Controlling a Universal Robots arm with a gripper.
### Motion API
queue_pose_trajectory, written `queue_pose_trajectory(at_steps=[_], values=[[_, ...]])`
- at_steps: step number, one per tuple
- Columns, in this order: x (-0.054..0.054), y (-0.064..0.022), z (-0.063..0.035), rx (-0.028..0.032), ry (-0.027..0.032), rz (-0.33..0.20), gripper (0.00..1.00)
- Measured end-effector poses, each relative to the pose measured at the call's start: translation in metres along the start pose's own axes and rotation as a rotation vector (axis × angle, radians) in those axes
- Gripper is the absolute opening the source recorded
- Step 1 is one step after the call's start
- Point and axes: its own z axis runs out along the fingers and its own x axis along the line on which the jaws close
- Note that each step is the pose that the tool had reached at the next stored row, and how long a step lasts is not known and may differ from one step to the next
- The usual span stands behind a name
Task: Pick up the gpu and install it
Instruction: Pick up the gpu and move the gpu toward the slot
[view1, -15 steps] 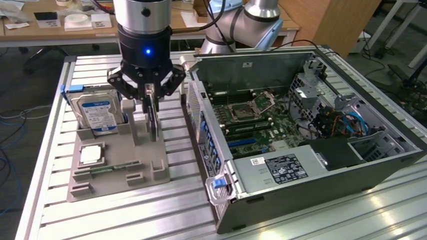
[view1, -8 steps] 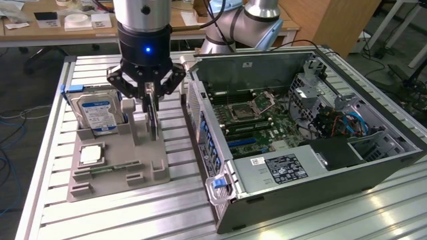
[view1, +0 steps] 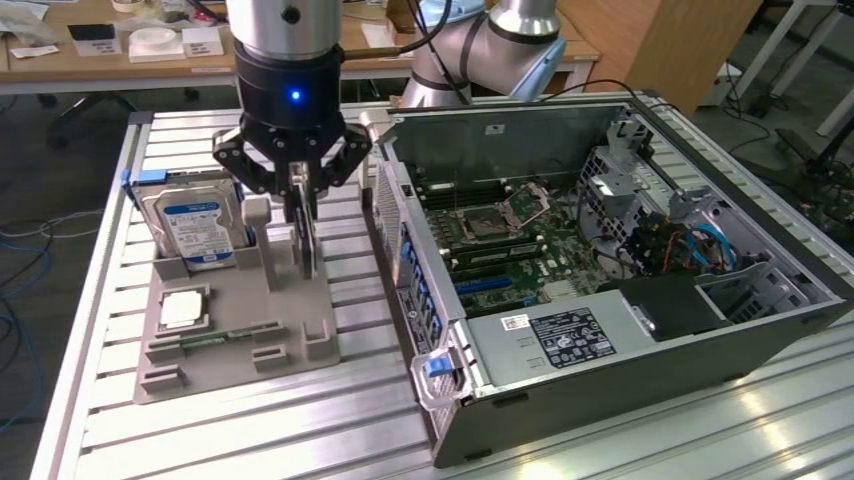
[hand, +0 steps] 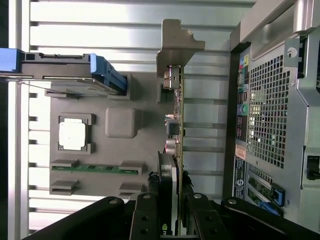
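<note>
Grasp step: my gripper (view1: 306, 200) is pinched part-closed on the gpu (view1: 308, 240), which hangs on edge above the grey holder (view1: 227, 355) right below me.
I judge a straight-up lift is called for: hard drive (view1: 194, 225) near 1 side, open case (view1: 747, 340) just beside the other, free room above.

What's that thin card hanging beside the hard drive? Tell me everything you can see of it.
The gpu is a thin, dark circuit card hanging upright on edge over the grey tray, seen edge-on. A silver metal bracket caps one end. The gripper grips it from above, closed on its two faces.
</note>
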Motion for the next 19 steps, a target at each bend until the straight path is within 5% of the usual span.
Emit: queue_pose_trajectory(at_steps=[19], values=[[0.0003, 0.0003, -0.0081, 0.0000, 0.0000, 0.000, 0.27]])
